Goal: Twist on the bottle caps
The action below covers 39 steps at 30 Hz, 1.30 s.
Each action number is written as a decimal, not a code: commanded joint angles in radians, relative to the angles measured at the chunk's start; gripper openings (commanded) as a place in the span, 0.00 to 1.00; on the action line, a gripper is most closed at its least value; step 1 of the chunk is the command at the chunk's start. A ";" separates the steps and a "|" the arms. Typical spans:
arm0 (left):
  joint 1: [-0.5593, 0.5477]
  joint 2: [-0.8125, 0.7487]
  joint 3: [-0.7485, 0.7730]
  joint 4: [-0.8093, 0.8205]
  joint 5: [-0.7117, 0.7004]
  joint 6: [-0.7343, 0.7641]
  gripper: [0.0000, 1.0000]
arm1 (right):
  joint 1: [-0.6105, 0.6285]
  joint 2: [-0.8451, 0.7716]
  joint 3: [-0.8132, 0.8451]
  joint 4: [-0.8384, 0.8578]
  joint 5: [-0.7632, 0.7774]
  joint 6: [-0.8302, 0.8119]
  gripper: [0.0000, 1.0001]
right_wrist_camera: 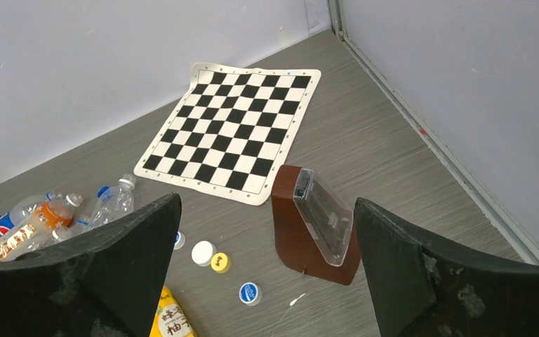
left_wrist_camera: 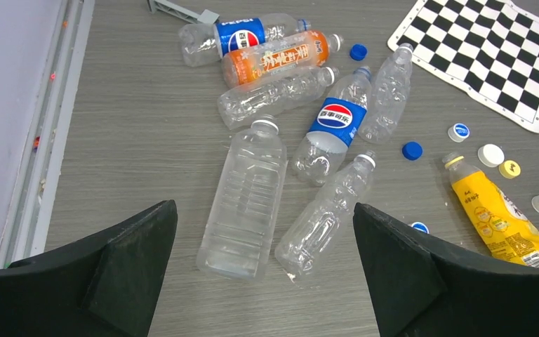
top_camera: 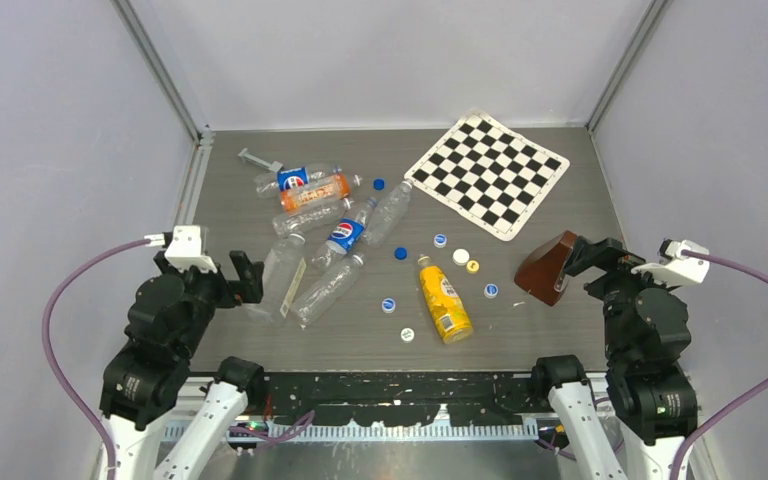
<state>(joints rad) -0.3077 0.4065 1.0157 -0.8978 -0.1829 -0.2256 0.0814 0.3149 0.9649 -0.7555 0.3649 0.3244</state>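
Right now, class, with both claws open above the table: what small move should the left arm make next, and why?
Probably lower the left claw onto the wide clear bottle to grasp it. The claw is open and empty, that bottle lies on its side directly ahead of it, nearer than any other, and a bottle likely has to be held before a loose blue cap, lying farther right, can go on.

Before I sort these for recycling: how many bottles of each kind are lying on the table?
Clear bottles: 4
Pepsi-labelled bottles: 2
Orange bottle: 1
Yellow bottle: 1
Total: 8
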 commanded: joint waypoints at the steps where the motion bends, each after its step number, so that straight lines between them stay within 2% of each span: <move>1: -0.004 0.020 -0.009 0.081 0.007 0.017 1.00 | 0.004 0.020 -0.023 0.033 0.015 0.021 1.00; 8: -0.004 0.087 -0.007 0.098 0.005 0.015 1.00 | 0.004 0.065 -0.050 0.034 -0.010 0.069 1.00; 12: -0.004 0.174 0.012 0.074 0.030 -0.015 1.00 | 0.007 0.134 -0.027 0.006 -0.084 0.103 1.00; 16: -0.004 0.243 0.010 0.071 0.056 -0.037 1.00 | 0.011 0.258 0.042 -0.081 -0.222 0.110 1.00; 22: -0.004 0.376 0.041 0.016 0.034 -0.021 1.00 | 0.011 0.496 0.219 -0.260 -0.320 0.182 1.00; 25: -0.004 0.429 0.043 0.005 0.012 -0.028 1.00 | 0.011 0.525 0.223 -0.235 -0.386 0.221 1.00; 28: -0.004 0.465 0.038 0.017 0.011 -0.041 1.00 | 0.011 0.489 0.168 -0.138 -0.539 0.173 1.00; 34: -0.004 0.536 0.026 0.049 -0.019 -0.042 1.00 | 0.027 0.643 0.258 -0.202 -0.557 0.101 1.00; 39: 0.007 0.647 0.029 0.053 -0.043 -0.042 1.00 | 0.170 0.745 0.299 -0.202 -0.427 0.094 0.99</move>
<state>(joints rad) -0.3073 0.9817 1.0210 -0.8776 -0.1932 -0.2588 0.1570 0.9890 1.2171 -0.9638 -0.1307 0.4496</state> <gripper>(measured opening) 0.995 0.995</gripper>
